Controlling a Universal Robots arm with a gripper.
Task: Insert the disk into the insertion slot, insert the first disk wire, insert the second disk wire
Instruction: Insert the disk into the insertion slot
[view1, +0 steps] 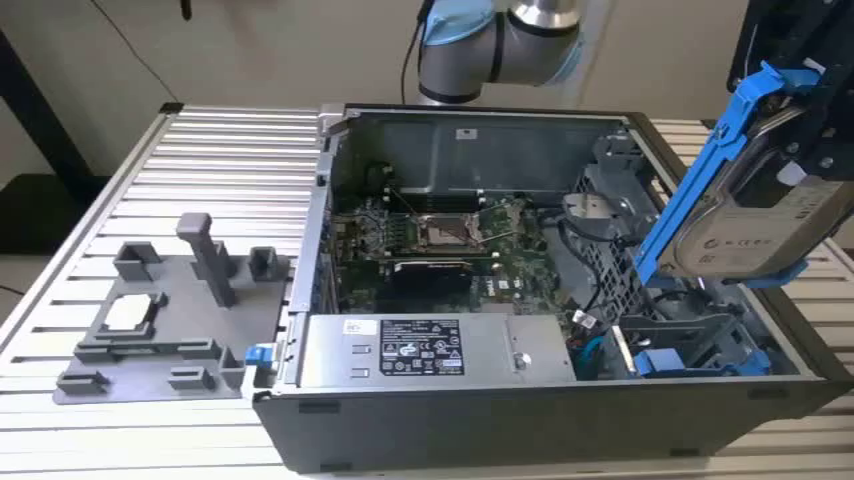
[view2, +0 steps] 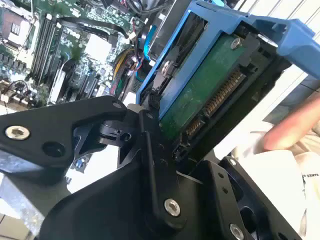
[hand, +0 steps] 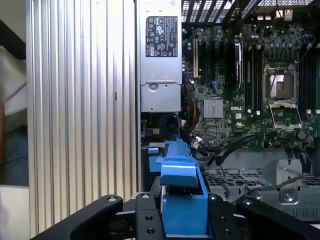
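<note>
Broadly, the ribbed metal surface (view1: 200, 170) is carrying an open computer case (view1: 534, 430) (its motherboard is showing). The disk (view1: 754, 225), in its blue carrier, is hanging tilted above the case's end at the exterior view's right. It is hanging over the insertion slot (view1: 674, 338), not in it. The jaws are pinching the carrier from both sides.

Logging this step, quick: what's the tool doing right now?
The tool is closed on the disk, held tilted above the open computer case.
</note>
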